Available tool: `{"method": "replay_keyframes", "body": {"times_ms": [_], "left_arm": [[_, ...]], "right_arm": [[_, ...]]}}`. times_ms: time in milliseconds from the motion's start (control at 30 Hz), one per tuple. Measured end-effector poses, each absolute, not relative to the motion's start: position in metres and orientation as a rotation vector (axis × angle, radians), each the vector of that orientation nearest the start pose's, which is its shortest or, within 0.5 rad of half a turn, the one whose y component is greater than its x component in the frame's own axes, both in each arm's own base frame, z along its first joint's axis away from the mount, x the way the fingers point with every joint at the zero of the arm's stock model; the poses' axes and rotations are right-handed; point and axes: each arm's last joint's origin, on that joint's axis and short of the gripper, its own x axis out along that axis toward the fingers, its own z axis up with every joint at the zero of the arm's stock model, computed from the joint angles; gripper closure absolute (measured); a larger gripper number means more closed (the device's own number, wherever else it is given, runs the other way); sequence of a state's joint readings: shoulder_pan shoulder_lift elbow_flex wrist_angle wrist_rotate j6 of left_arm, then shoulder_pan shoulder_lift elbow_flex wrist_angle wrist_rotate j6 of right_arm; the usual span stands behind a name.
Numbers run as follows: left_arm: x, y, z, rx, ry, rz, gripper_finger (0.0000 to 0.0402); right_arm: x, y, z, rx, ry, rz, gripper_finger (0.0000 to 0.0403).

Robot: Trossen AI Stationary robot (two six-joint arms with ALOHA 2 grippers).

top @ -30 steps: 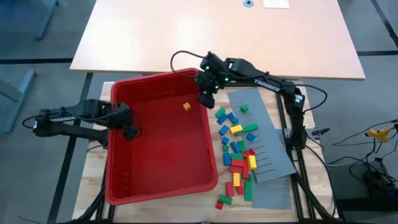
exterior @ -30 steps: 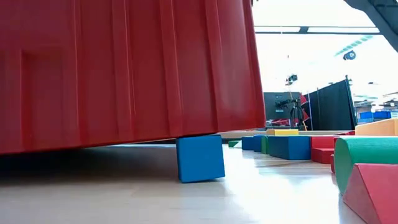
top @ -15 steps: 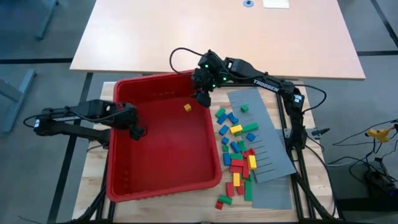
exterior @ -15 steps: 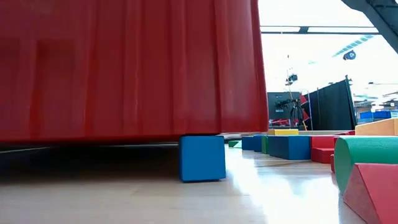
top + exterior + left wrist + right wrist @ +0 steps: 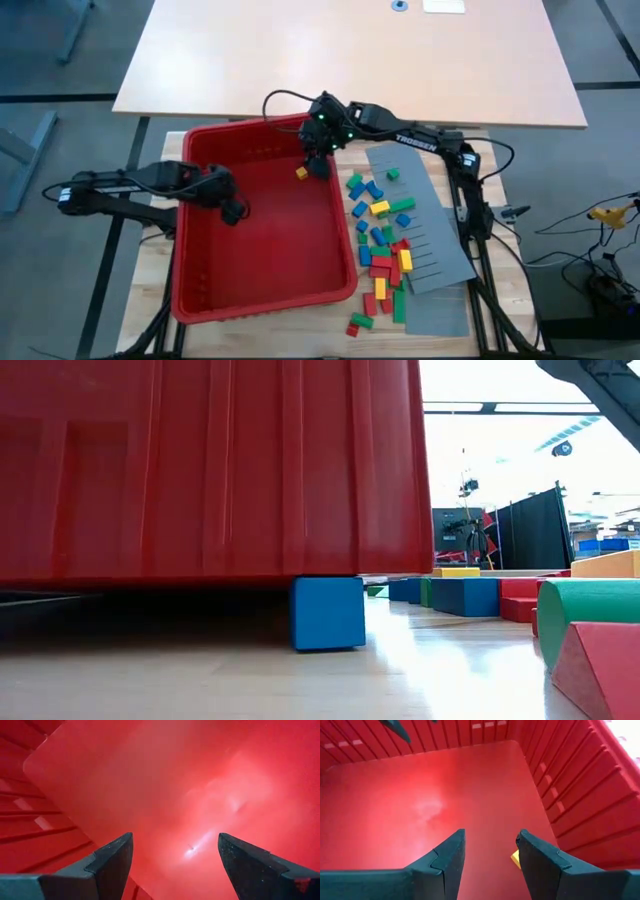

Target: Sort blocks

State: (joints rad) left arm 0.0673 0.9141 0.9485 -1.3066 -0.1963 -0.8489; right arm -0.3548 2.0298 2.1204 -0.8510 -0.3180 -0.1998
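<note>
Right gripper (image 5: 316, 166) is hanging part-open over the yellow block (image 5: 515, 858) in the bin (image 5: 200, 300). Left gripper (image 5: 172, 852) is gaping wide, empty. Low down, a blue block (image 5: 327, 613) is sitting under the bin's bottom edge

1. White lettering "TROSSEN" runs along the dark forearm of the right arm (image 5: 412, 142), reaching over the big red plastic bin (image 5: 190, 300).
2. No other readable writing shows on anything else here.
</note>
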Motion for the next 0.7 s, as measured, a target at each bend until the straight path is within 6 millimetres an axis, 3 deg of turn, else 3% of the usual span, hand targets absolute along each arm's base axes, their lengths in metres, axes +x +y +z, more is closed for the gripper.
{"method": "replay_keyframes", "body": {"times_ms": [700], "left_arm": [[0.142, 0.014, 0.289, -0.707, 1.035, 0.71, 0.0125]], "right_arm": [[0.461, -0.14, 0.269, 0.117, 0.935, 0.107, 0.0251]]}}
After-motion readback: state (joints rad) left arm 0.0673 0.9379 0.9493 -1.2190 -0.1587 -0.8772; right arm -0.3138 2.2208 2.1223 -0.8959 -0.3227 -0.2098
